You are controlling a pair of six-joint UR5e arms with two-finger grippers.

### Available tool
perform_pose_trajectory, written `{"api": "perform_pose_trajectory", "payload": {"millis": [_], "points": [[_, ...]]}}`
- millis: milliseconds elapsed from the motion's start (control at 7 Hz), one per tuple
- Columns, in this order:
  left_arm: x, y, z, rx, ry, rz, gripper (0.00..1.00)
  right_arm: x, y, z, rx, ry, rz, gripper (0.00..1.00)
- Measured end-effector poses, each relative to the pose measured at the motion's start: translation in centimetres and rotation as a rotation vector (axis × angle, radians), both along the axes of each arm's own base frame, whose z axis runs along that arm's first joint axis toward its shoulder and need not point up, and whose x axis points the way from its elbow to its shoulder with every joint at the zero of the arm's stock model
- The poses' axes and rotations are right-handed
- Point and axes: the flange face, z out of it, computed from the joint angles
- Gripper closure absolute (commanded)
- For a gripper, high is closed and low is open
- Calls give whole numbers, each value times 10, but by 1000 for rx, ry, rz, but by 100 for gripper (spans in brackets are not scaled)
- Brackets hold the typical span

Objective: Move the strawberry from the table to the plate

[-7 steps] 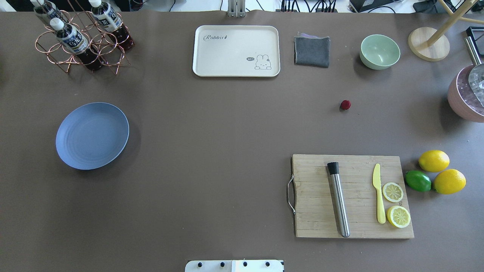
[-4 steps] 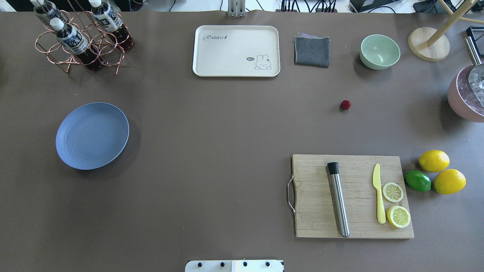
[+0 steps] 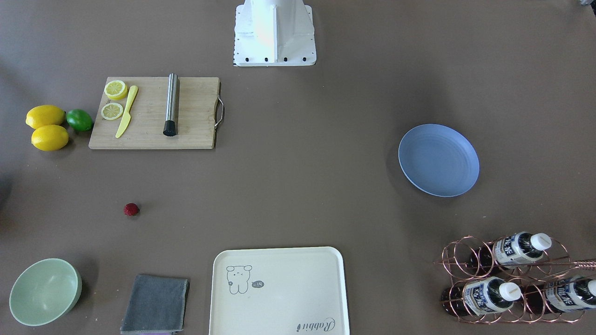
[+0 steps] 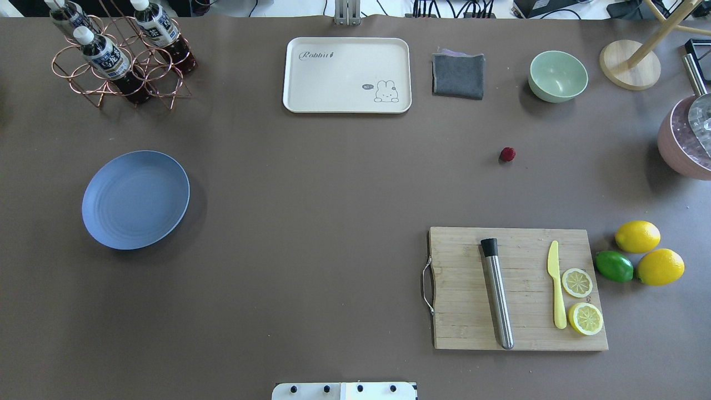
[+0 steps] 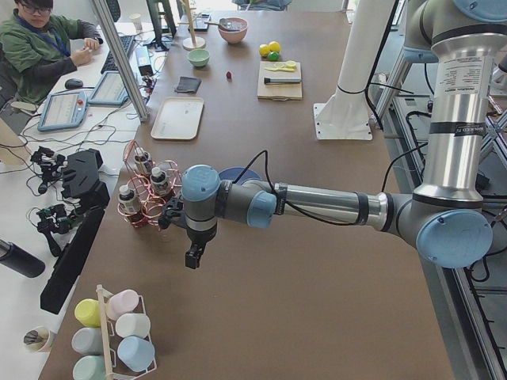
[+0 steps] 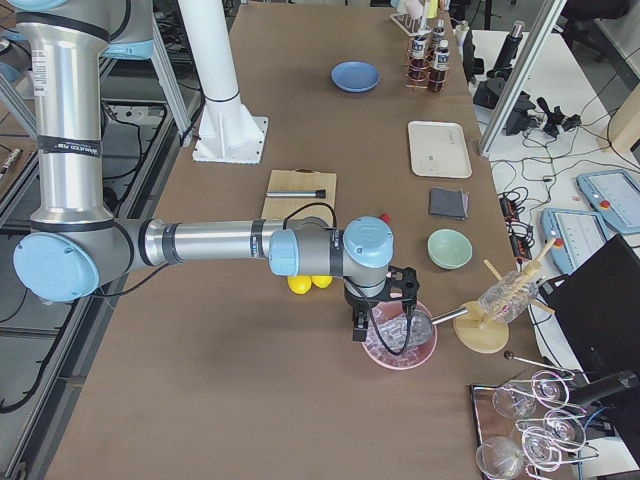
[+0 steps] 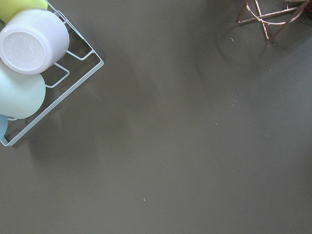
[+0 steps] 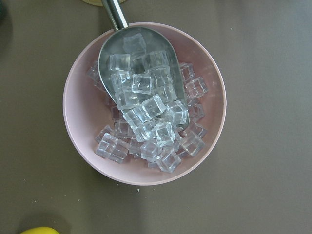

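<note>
On surface point(image 4: 333, 194) | strawberry point(image 4: 507, 154): tiny, dark-red, bumpy, roundish | left hand point(image 5: 192, 259), right hand point(image 6: 358, 329): spread or pressed, cannot tell

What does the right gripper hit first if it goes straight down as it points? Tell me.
Probably the bare table just beside the pink bowl; the gripper's height above the table is unclear.

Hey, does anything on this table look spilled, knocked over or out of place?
Nothing spilled or damaged. The only stray is the strawberry, lying alone on the bare table, far from the empty plate. The ice cubes all sit inside the pink bowl.
</note>
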Motion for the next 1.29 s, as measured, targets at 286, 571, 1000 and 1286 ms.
{"api": "perform_pose_trajectory", "payload": {"millis": [286,571,1000,1286], "points": [[0,0,1,-1,-1,0,2,-1,-1,-1,2,0,-3,0],[-1,1,1,-2,0,-2,2,-2,-2,-3,5,1,-3,0],[-2,1,0,1,1,-3,2,-2,-3,-5,8,1,-3,0],[-1,1,-1,5,2,0,2,-2,-4,-9,17,2,-3,0]]}}
